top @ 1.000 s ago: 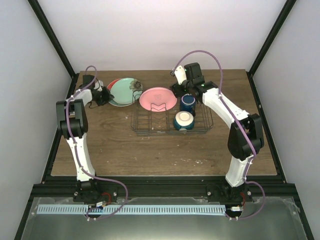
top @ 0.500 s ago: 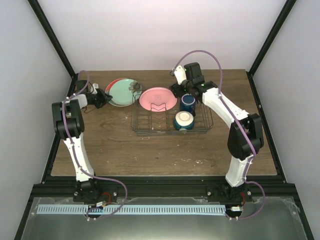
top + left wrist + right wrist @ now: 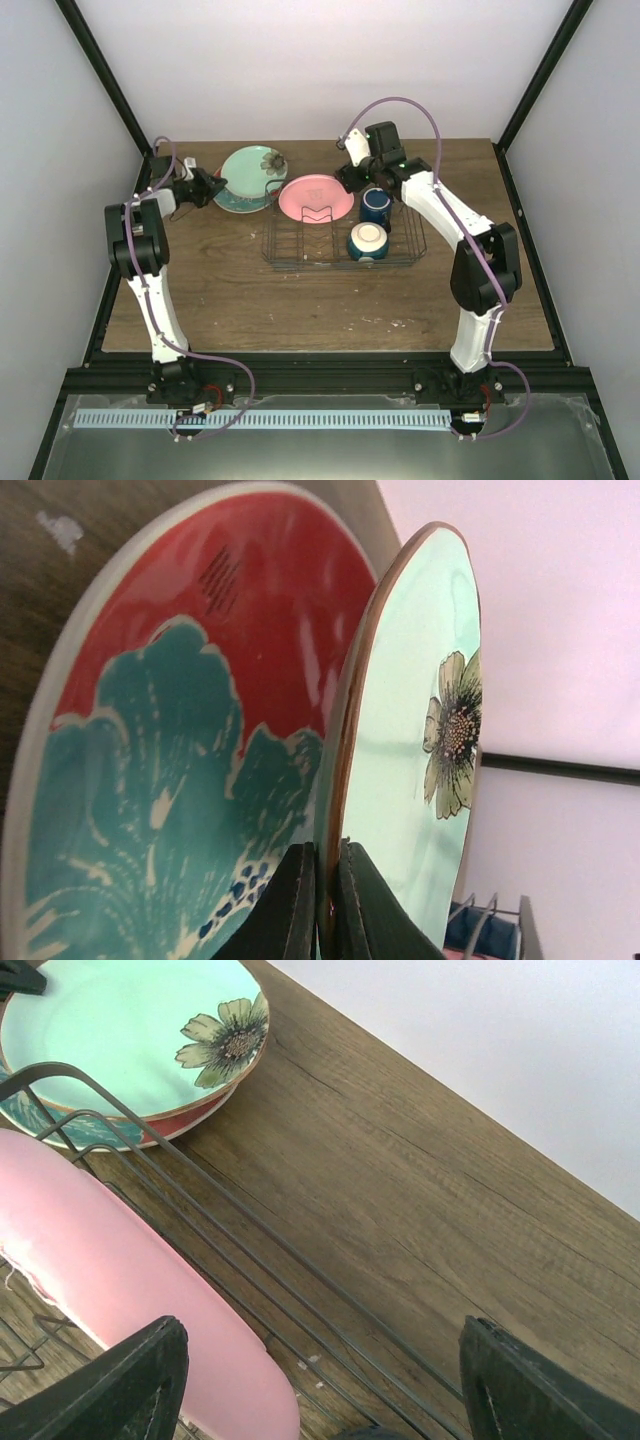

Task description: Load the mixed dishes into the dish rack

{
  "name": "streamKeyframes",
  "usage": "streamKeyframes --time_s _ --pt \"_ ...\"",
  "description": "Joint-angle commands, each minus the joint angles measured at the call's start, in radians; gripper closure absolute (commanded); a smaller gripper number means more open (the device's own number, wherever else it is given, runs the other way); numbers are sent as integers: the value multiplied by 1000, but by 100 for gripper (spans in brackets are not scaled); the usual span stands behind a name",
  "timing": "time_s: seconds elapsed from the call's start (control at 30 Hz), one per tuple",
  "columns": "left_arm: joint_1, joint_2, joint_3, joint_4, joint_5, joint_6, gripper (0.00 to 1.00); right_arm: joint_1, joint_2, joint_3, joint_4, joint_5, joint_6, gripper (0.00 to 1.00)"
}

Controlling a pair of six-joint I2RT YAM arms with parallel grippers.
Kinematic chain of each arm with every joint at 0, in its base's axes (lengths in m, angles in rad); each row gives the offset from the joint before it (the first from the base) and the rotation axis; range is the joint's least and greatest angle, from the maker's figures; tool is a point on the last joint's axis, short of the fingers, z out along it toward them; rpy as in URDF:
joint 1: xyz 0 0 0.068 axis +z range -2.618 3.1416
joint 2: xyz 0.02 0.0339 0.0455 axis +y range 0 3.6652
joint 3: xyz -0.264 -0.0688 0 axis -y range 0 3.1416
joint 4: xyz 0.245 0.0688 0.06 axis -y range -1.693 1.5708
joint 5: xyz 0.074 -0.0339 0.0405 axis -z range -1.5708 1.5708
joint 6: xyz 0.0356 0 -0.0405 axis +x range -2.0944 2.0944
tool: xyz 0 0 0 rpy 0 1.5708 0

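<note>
The left gripper [image 3: 325,888] is clamped on the near rim of the mint-green plate with flower motif [image 3: 415,730], one dark finger on each face of the rim. The gripped side is tilted up off the teal-and-red patterned plate [image 3: 170,750] that lies beneath it, leaving a wedge of space between the two. The right wrist view shows the far edge of the green plate resting on the patterned one. Both plates sit at the far left of the wooden table [image 3: 300,300], just beside the left end of the dish rack [image 3: 400,262].

Across the table, the right gripper [image 3: 320,1360] hangs with its fingers [image 3: 120,1390] spread wide and nothing between them, above the far wires of the rack. It sits just beside the right edge of the pink plate [image 3: 316,197]. Whether a finger touches that plate cannot be told.

The pink plate stands leaning in the far left part of the rack, against the upright prongs. The dark blue mug [image 3: 376,206] stands in the rack to its right. The cream bowl with blue outside [image 3: 368,241] lies upside down nearer the arms' bases, its pale underside turned toward the overhead camera. The arms reach in from the same near edge of the table, one at the left and one at the right.
</note>
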Motion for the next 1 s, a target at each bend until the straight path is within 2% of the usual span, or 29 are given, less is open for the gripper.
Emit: streamKeyframes --time_s 0.0,0.27,0.43,0.57,0.77,0.97 --pt "3 -65 54 198 110 -115 100 9 13 57 -22 -25 20 24" --pt "4 -80 88 230 105 -181 100 9 25 86 -21 -35 53 20" --pt "2 -112 124 204 105 -183 100 9 46 120 -12 -56 95 7" --pt "2 -143 145 182 112 -178 100 9 70 174 -8 -97 134 0" --pt "-8 -198 138 166 134 -194 100 9 125 268 3 -180 179 0" --pt "-46 -269 86 177 145 -212 100 7 203 390 6 -328 233 0"
